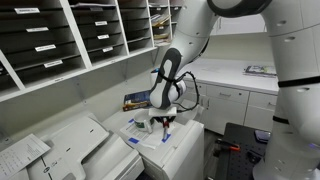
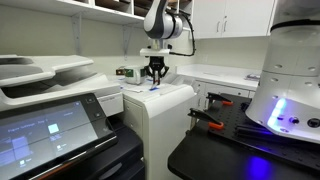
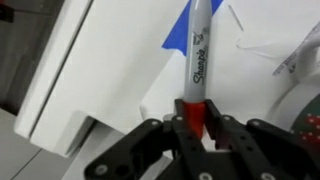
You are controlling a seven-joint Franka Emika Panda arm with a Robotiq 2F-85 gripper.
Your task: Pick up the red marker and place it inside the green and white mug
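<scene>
In the wrist view the white tabletop (image 3: 90, 70) fills the left, with its edge falling away to a dark gap at the far left. Just right of centre, a strip of blue tape (image 3: 178, 38) lies flat on it. At centre my fingers (image 3: 172, 125) are clenched on the red marker (image 3: 196, 70). I pinch its red end, and the grey lettered barrel points straight out from me toward the tabletop, crossing in front of the tape. In an exterior view I hang just above the tabletop. What looks like the green and white mug (image 2: 125, 72) stands to my left, apart from the marker. At the right edge of the wrist view something red and green shows, too cropped to tell.
</scene>
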